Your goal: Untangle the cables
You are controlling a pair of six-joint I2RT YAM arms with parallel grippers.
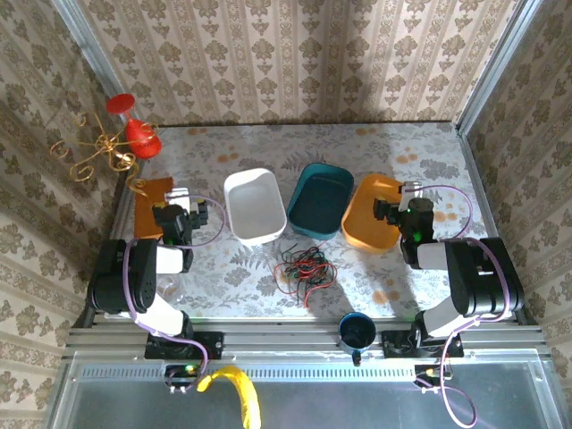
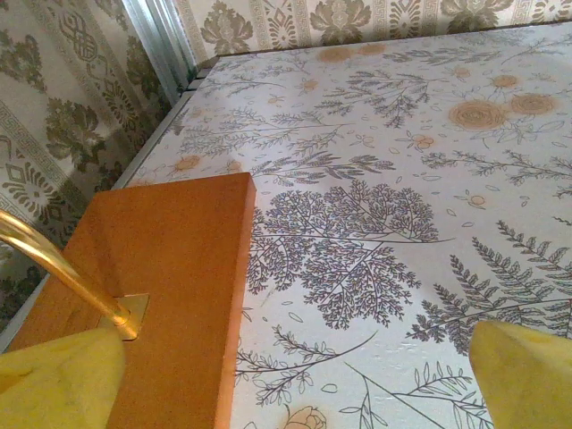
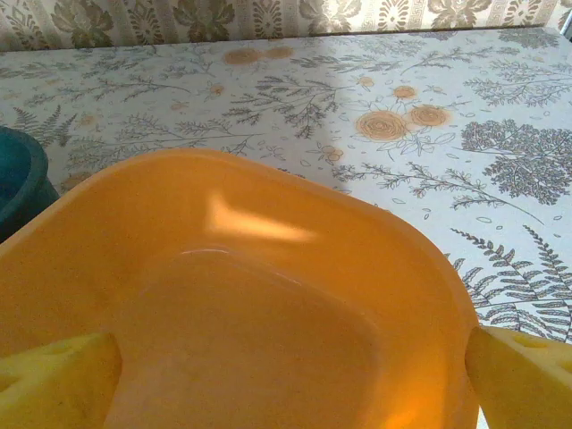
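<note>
— Where are the cables [image 1: 304,266]?
— Knotted red, black and green on the table [image 1: 223,161], near the front edge, just before the teal tray [image 1: 255,206].
— And the arms?
— The left gripper [image 2: 295,375] and right gripper [image 3: 286,375] gape empty, well apart from the knot. Untangling looks unstarted; next, one arm must reach in and pinch a single strand.

The two black-and-white arms [image 1: 125,277] are folded at the elbow, and the left black two-finger gripper [image 1: 180,202] and the right black two-finger gripper [image 1: 404,198] both have their yellow padded fingers [image 2: 55,382] spread wide apart.
</note>
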